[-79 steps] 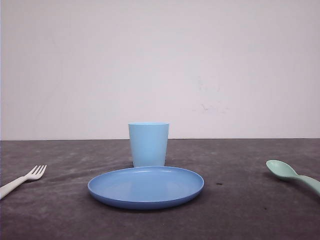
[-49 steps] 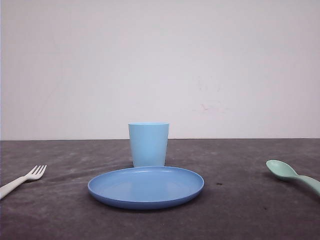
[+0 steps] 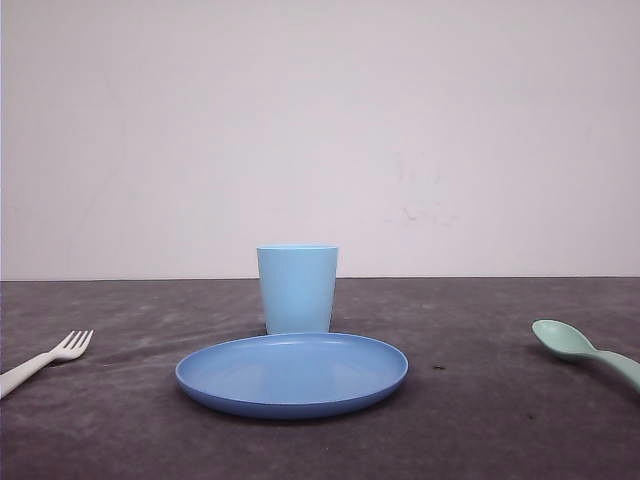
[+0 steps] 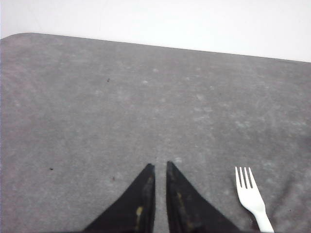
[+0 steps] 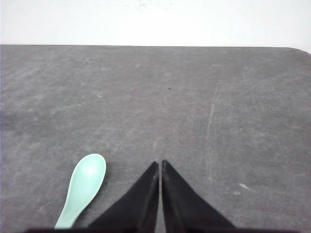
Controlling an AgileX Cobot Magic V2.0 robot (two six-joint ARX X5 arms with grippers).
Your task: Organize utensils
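Observation:
A white four-tined fork (image 3: 45, 359) lies on the dark table at the far left, tines pointing away from me. It also lies beside my left gripper (image 4: 159, 165) in the left wrist view, as the fork (image 4: 250, 195). That gripper is shut, empty, and apart from the fork. A pale mint-green spoon (image 3: 583, 350) rests at the far right, bowl facing up. In the right wrist view the spoon (image 5: 83, 186) lies next to my right gripper (image 5: 160, 162), which is shut and holds nothing.
A blue round plate (image 3: 292, 373) sits in the middle of the table with a light blue cup (image 3: 297, 288) upright just behind it. A white wall stands behind the table's far edge. Bare grey tabletop (image 4: 146, 107) stretches ahead of both grippers.

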